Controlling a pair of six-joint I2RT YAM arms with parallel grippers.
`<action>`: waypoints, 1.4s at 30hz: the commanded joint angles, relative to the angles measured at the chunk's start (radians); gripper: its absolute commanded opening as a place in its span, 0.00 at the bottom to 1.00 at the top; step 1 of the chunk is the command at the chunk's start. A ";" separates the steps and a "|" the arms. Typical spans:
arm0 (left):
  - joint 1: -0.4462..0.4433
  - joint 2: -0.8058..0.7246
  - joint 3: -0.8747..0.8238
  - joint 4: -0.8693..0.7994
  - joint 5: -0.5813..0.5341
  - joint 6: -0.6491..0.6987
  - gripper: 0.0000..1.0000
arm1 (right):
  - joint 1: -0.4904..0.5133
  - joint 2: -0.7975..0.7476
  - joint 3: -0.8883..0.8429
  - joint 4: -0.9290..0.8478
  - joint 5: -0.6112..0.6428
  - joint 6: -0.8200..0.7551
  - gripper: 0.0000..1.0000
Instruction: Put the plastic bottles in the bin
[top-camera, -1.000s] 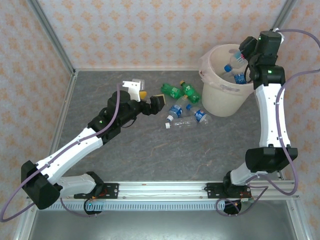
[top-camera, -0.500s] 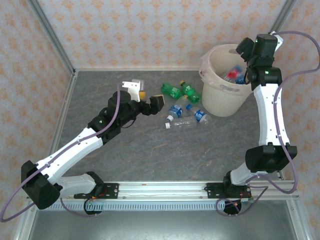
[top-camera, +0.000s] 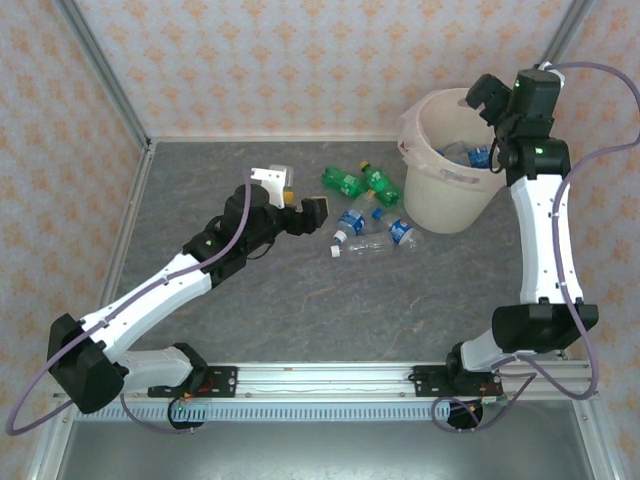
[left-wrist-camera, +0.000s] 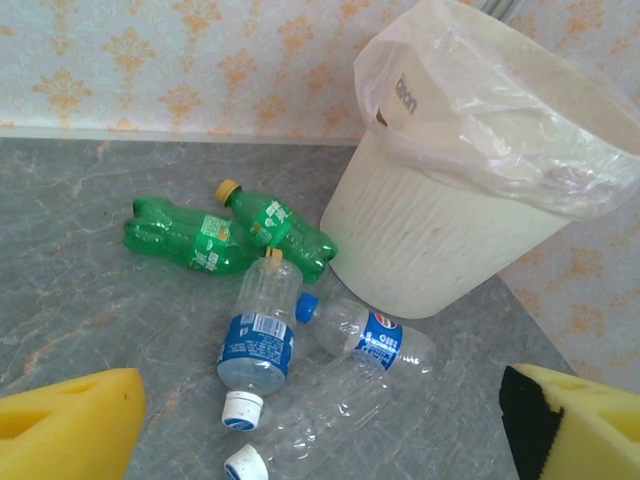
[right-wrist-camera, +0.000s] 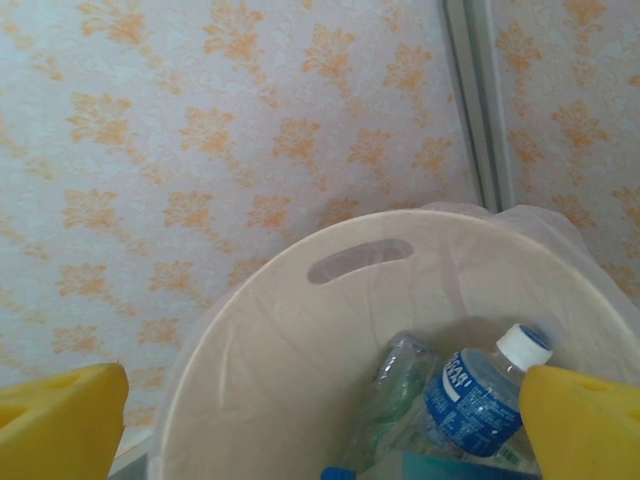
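Observation:
The cream bin (top-camera: 420, 190) with a clear liner stands at the back right. Inside it lie a blue-labelled white-capped bottle (right-wrist-camera: 475, 400) and a clear greenish one (right-wrist-camera: 395, 385). My right gripper (top-camera: 490, 100) hovers over the rim, open and empty, its yellow pads (right-wrist-camera: 60, 420) wide apart. Left of the bin (left-wrist-camera: 430, 230) lie two green bottles (left-wrist-camera: 185, 235) (left-wrist-camera: 280, 228), a blue-labelled one (left-wrist-camera: 257, 340), a blue-capped one (left-wrist-camera: 375, 338) and a crushed clear one (left-wrist-camera: 320, 410). My left gripper (top-camera: 301, 200) is open, just left of this cluster (top-camera: 365, 225).
Patterned walls close the table at the back and both sides, with metal corner posts. Bare grey tabletop (top-camera: 320, 310) stretches in front of the bottles toward the arm bases.
The right gripper let a blue-labelled bottle drop into the bin and stayed at about the same height, now empty. The left arm crept a little toward the bottles on the table.

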 joint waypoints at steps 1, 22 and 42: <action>-0.009 0.023 -0.020 -0.017 0.015 0.009 0.87 | 0.046 -0.050 -0.001 -0.027 -0.050 -0.019 1.00; -0.082 0.240 -0.147 0.059 0.053 0.126 0.61 | 0.358 -0.182 -0.243 -0.034 -0.099 0.006 1.00; -0.091 0.584 0.049 0.124 0.087 0.256 0.63 | 0.368 -0.182 -0.215 -0.069 -0.090 0.016 1.00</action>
